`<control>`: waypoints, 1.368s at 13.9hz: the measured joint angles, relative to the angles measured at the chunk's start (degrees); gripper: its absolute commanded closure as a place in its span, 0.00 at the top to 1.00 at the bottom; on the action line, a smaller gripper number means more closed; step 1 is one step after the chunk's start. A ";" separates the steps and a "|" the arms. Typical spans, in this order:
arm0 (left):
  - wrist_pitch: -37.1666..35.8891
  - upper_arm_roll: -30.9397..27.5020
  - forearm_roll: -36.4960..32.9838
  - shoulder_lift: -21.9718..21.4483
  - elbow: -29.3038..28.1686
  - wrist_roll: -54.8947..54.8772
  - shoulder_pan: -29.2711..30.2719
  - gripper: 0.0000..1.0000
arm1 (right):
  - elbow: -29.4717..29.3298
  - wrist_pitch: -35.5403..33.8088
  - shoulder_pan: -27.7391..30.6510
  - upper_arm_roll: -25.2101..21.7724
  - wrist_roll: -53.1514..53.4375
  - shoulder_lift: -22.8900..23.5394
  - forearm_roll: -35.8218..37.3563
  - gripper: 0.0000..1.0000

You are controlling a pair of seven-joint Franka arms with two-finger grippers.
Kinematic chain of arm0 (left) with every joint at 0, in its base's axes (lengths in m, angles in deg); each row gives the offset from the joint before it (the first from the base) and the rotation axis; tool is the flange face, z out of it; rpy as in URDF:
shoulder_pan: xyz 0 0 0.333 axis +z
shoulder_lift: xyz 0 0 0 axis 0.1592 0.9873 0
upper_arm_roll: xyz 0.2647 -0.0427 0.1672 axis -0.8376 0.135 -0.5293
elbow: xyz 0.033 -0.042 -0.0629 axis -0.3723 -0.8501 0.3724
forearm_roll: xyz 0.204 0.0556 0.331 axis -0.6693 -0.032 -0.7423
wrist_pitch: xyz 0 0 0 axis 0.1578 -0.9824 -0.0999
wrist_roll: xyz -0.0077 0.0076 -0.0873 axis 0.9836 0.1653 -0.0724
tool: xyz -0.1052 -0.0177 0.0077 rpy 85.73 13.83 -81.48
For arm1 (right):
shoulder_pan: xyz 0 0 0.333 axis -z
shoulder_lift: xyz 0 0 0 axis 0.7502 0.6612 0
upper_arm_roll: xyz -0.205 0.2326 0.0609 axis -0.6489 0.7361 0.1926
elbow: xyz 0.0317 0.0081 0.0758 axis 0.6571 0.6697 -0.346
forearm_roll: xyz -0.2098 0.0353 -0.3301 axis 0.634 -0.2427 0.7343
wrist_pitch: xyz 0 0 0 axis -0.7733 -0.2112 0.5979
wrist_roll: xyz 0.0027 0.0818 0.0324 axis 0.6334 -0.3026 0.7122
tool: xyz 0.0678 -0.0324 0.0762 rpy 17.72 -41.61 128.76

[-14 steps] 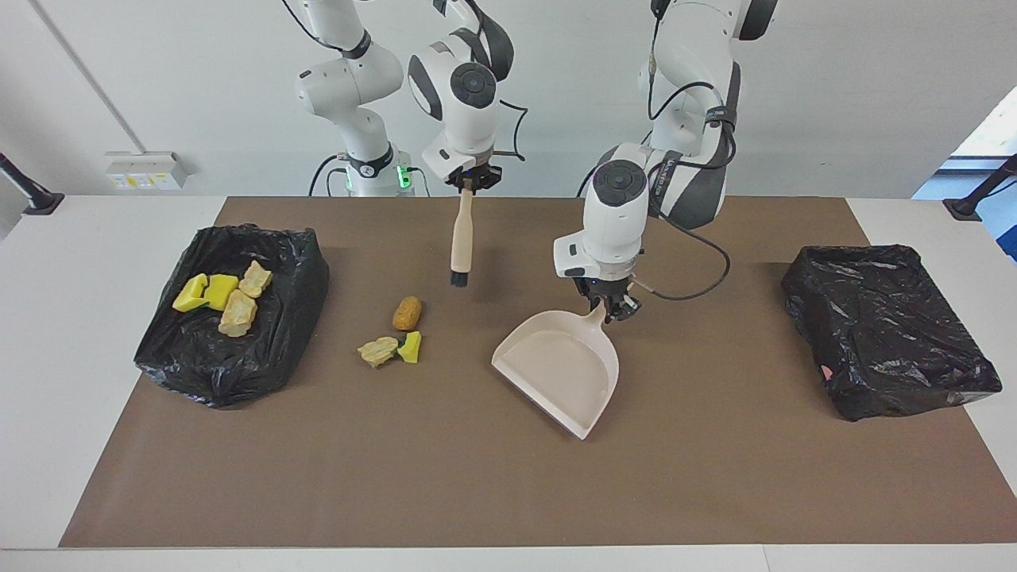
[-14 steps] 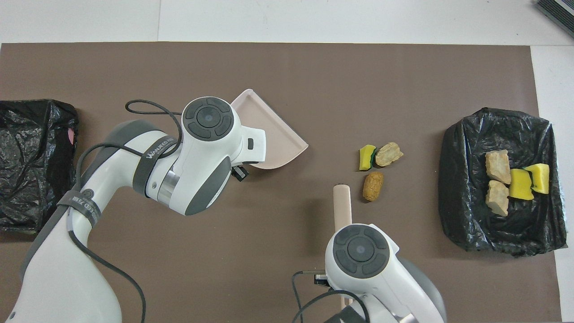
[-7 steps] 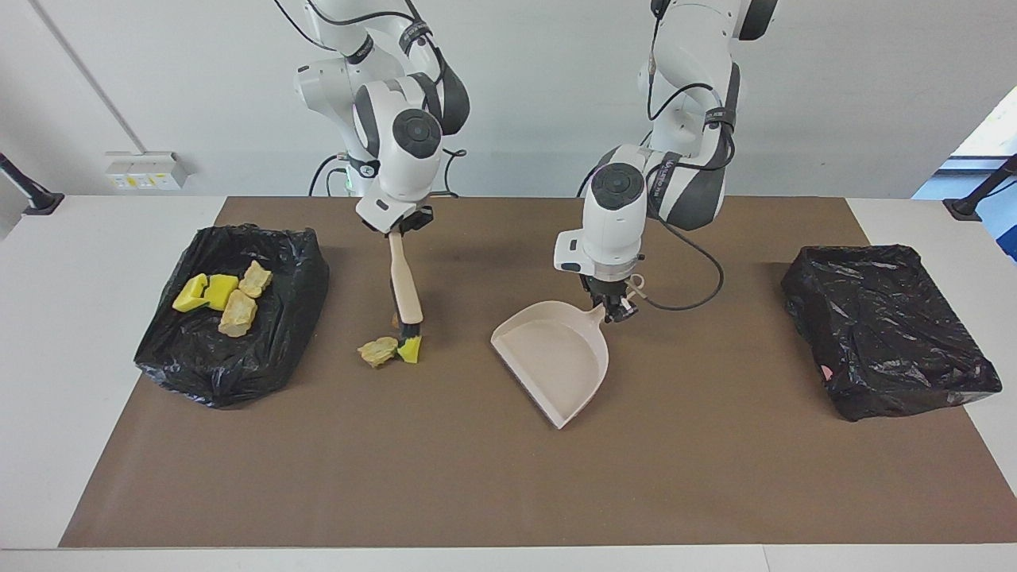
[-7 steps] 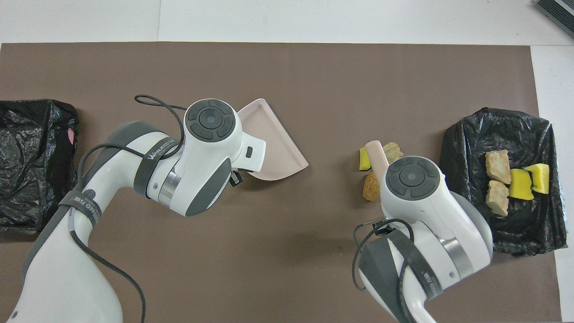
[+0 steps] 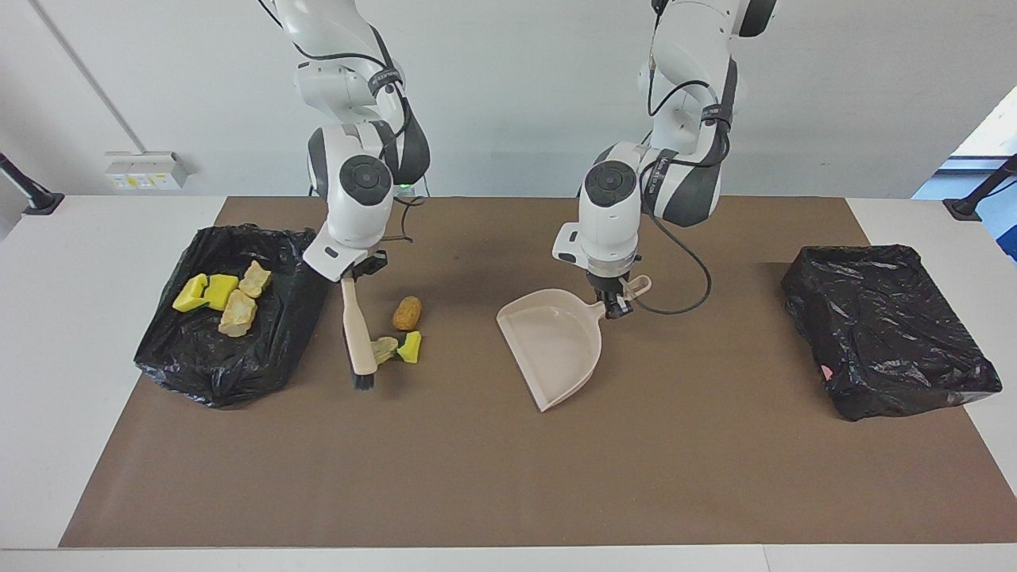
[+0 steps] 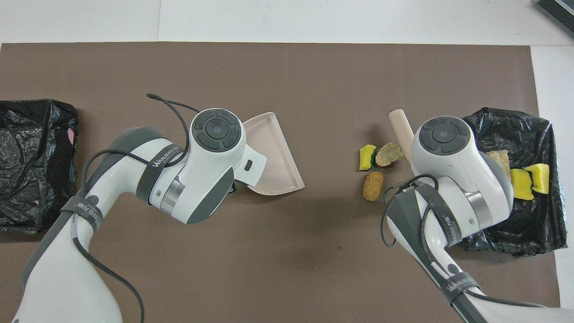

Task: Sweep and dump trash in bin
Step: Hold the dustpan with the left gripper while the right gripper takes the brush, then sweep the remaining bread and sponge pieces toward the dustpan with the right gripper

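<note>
Two Franka arms at a bench (image 5: 95,445) covered by a brown mat (image 5: 508,477). The right pincer (image 5: 355,272), over the mat beside the black-lined bin (image 5: 238,373) at the right arm's end, is clamped on the top of a brush (image 5: 359,338) with a pale handle; the brush hangs tilted, its dark bristles (image 5: 363,383) at or just above the mat, between that bin and the loose trash. The left pincer (image 5: 613,305) is clamped on the handle of a beige dustpan (image 5: 556,349) near the middle of the mat, the pan's open lip turned away from the robots and toward the trash. Three pieces of trash lie on the mat between brush and dustpan: a brown oval croquette (image 5: 407,313), nearer to the robots, and, touching each other, a beige crusty chunk (image 5: 385,348) and a yellow sponge wedge (image 5: 411,347) with a green face; the brush handle crosses just in front of the chunk. Four further pieces lie in the bin at the right arm's end: two yellow sponge wedges (image 5: 205,291) and two beige chunks (image 5: 246,298). A second black-lined bin (image 5: 886,330) stands at the left arm's end, with a small pink spot (image 5: 829,372) on its liner. In the overhead view each arm carries a dark band with white lettering (image 6: 162,156); only a fragment resembling "WANJEED" can be made out.
</note>
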State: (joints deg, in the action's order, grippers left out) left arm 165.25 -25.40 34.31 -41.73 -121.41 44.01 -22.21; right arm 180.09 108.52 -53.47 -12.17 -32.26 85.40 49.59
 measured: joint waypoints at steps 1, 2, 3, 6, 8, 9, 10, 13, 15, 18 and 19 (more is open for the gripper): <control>0.00 0.12 -0.47 -0.46 -0.63 -0.28 -0.42 0.00 | 0.10 -0.02 0.10 0.00 0.00 0.52 -0.16 0.00; -0.05 0.15 -1.02 -1.00 -1.27 -0.35 -1.07 0.00 | 0.36 -0.06 0.10 0.01 0.06 0.79 -0.67 0.00; -0.15 0.22 -1.40 -1.47 -1.81 -0.36 -1.75 0.00 | 0.71 -0.08 0.17 0.01 0.17 0.88 -1.84 0.00; -0.25 0.33 -1.68 -3.00 -3.88 -0.36 -3.90 0.00 | 2.14 -0.13 1.26 0.04 0.21 0.85 -6.40 0.00; -0.25 0.38 -1.72 -3.79 -4.99 -0.36 -4.67 0.00 | 3.26 -0.26 1.54 0.07 0.21 0.82 -9.75 0.00; -0.24 0.38 -1.72 -4.13 -5.51 -0.36 -4.85 0.00 | 3.67 -0.40 1.48 0.20 0.21 0.81 -11.83 0.00; -0.13 0.38 -1.72 -4.42 -6.01 -0.36 -4.92 0.00 | 3.85 -0.98 1.32 0.45 0.21 0.80 -13.71 0.00; 0.32 0.32 -1.72 -5.00 -7.22 -0.36 -4.92 0.00 | 3.80 -2.82 -0.44 0.98 0.22 0.52 -18.32 0.00; 0.58 0.30 -1.72 -5.18 -7.54 -0.36 -4.92 0.00 | 3.25 -3.77 -2.39 1.07 0.22 0.49 -22.30 0.00; 0.67 0.23 -1.72 -5.20 -7.70 -0.36 -4.92 0.00 | 2.37 -4.43 -5.37 1.19 0.25 0.50 -29.33 0.00; 0.69 0.22 -1.72 -5.21 -7.74 -0.36 -4.92 0.00 | 2.07 -4.55 -5.92 1.22 0.25 0.52 -31.69 0.00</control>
State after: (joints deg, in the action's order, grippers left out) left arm 165.94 -25.18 32.60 -46.94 -129.15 43.65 -27.13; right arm 182.16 103.97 -59.38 -10.95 -32.01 85.91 17.91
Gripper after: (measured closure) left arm 0.670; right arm 0.727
